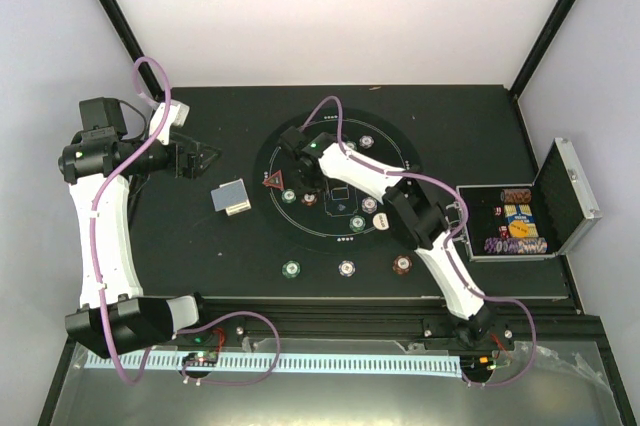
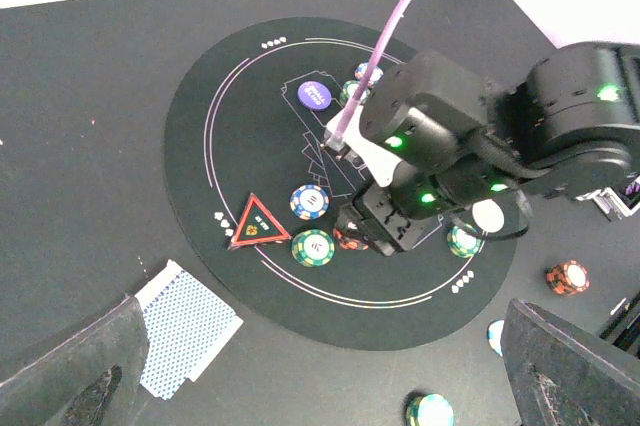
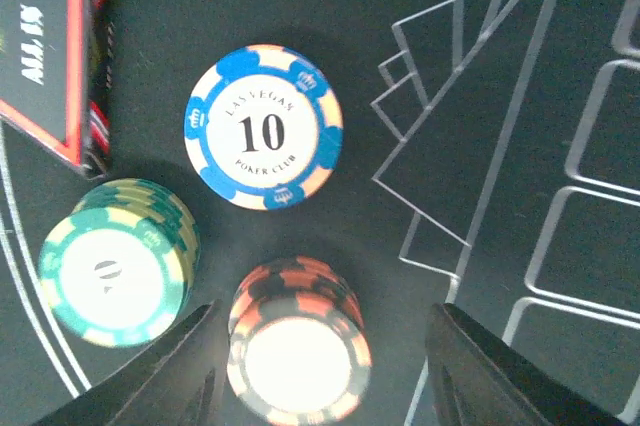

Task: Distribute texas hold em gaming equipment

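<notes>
Black mat (image 3: pixel 400 26); blue-and-cream "10" chip (image 3: pixel 264 127); green stack (image 3: pixel 115 276); red-and-black stack (image 3: pixel 297 351)

Black worktop (image 1: pixel 450 116) fills the view, and at its centre lies a round black mat (image 1: pixel 320 231) with thin white lines printed on it, flat on the surface. Left of the mat, just off its edge — a stack of blue-grey-backed cards (image 1: pixel 230 197), sitting straight on the worktop. Along the near side, off the mat, three chips in a row: a green chip (image 1: pixel 291 269), a pale chip (image 1: pixel 346 268), a red-brown chip (image 1: pixel 402 265), spaced apart from one another. Far right — a silver-edged black case (image 1: pixel 560 208), lid open, resting at the worktop's edge.
</notes>
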